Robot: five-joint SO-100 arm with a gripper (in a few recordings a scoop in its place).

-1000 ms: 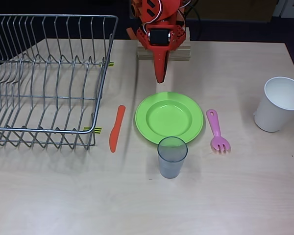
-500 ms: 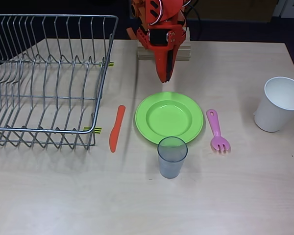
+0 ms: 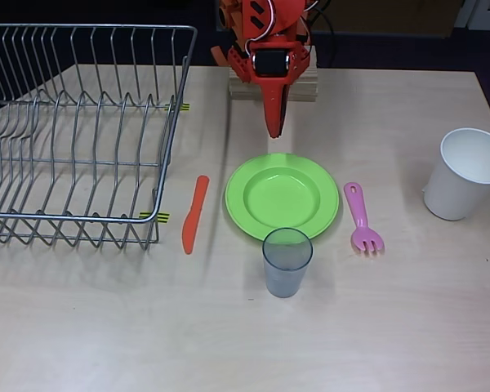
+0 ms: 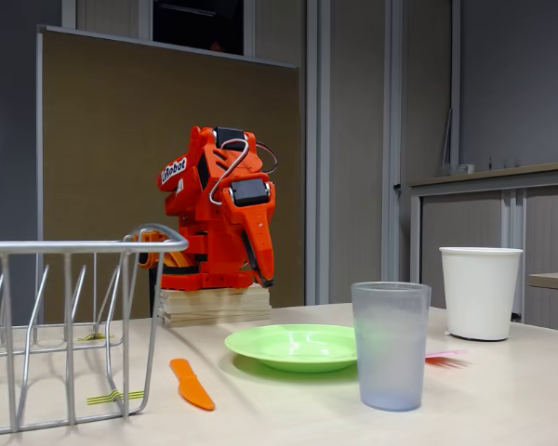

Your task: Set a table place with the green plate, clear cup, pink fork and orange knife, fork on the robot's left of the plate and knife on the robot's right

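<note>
Pincer (image 3: 274, 131) hangs folded back near the arm's wooden base block (image 3: 273, 86), tip pointing down at the bench (image 3: 392, 327). Its 2 fingers look pressed together and carry nothing, which the fixed view bears out (image 4: 265, 279).

Positions relative to the pincer, overhead view:
- green plate (image 3: 282, 197): just below the tip, apart from it, flat on the bench.
- clear cup (image 3: 287, 261): beyond the plate, upright, touching or overlapping the plate's near rim as seen from above.
- orange knife (image 3: 194, 214): below and to the picture's left, beside the plate, close to the wire dish rack (image 3: 73, 131).
- pink fork (image 3: 363, 219): below and to the picture's right, beside the plate, tines away from the arm.
- white paper cup (image 3: 465, 173): far to the picture's right, well apart.

Judgement: all 4 pieces look placed. The arm faces the camera, so fork sits on its left and knife on its right, as asked. The step in hand reads as the retreat to rest. The next move likely calls for nothing beyond settling the arm clear of the setting without brushing the plate rim.
</note>
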